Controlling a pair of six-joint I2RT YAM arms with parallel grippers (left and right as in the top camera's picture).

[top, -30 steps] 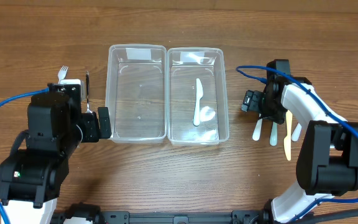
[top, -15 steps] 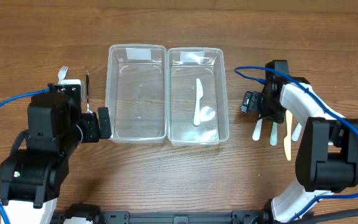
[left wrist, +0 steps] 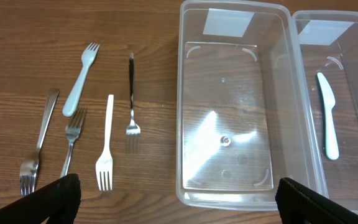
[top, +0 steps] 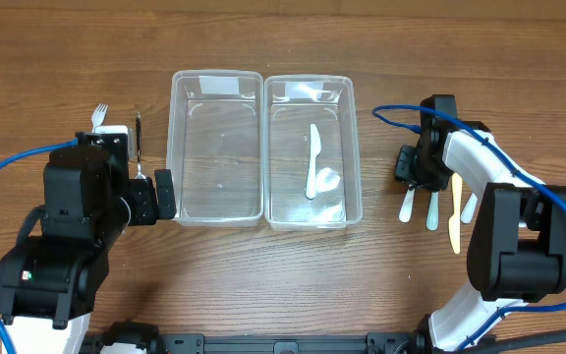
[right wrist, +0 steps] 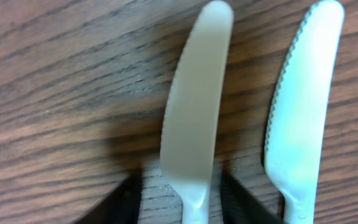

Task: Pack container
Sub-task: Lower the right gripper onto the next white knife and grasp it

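Two clear plastic containers stand side by side mid-table, the left one (top: 216, 147) bare inside, the right one (top: 337, 147) with a white plastic knife (top: 313, 162) in it. Right of them several plastic knives lie on the wood. My right gripper (top: 411, 169) is low over the leftmost knife (right wrist: 194, 124), its dark fingers (right wrist: 120, 205) either side of the handle with a slim gap of wood showing on each side. Another white knife (right wrist: 303, 106) lies just to the right. My left gripper (left wrist: 179, 202) stands wide open to the left of the left container (left wrist: 229, 124), with nothing between its fingers.
Several forks lie left of the containers: a pale plastic fork (left wrist: 79, 78), a black-handled fork (left wrist: 131, 93), a white fork (left wrist: 106, 143) and two metal forks (left wrist: 72, 140). A tan knife (top: 454, 211) lies among the knives at right. Blue cables trail from both arms.
The right gripper's jaws have narrowed from wide apart to close around the knife handle. Neither arm has shifted and the left gripper stays open.
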